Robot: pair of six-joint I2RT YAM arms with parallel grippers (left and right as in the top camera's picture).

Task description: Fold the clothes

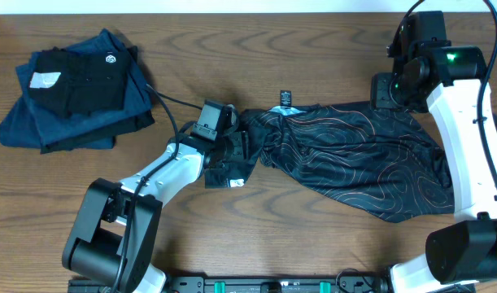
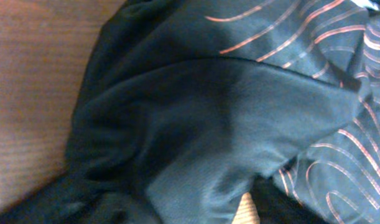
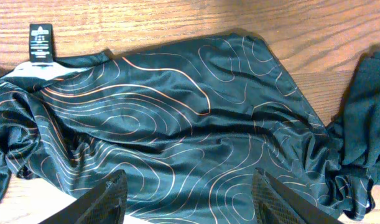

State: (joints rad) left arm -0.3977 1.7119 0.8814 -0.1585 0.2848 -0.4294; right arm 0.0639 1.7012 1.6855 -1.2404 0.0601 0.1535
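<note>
The black T-shirt (image 1: 354, 163) with thin orange-white contour lines lies crumpled across the middle and right of the table, its neck label (image 1: 285, 98) at the far edge. My left gripper (image 1: 224, 140) is buried in the shirt's bunched left end. In the left wrist view the dark fabric (image 2: 227, 112) fills the frame and hides the fingers, but it is not gripped yet. My right gripper (image 1: 392, 88) hovers over the shirt's far right corner. In the right wrist view its fingers (image 3: 190, 199) are wide apart and empty above the shirt (image 3: 177, 112).
A stack of folded dark blue and black garments (image 1: 73, 89) sits at the far left of the wooden table (image 1: 272, 244). The left arm's cable runs from the stack's edge to the left wrist. Bare wood shows along the front.
</note>
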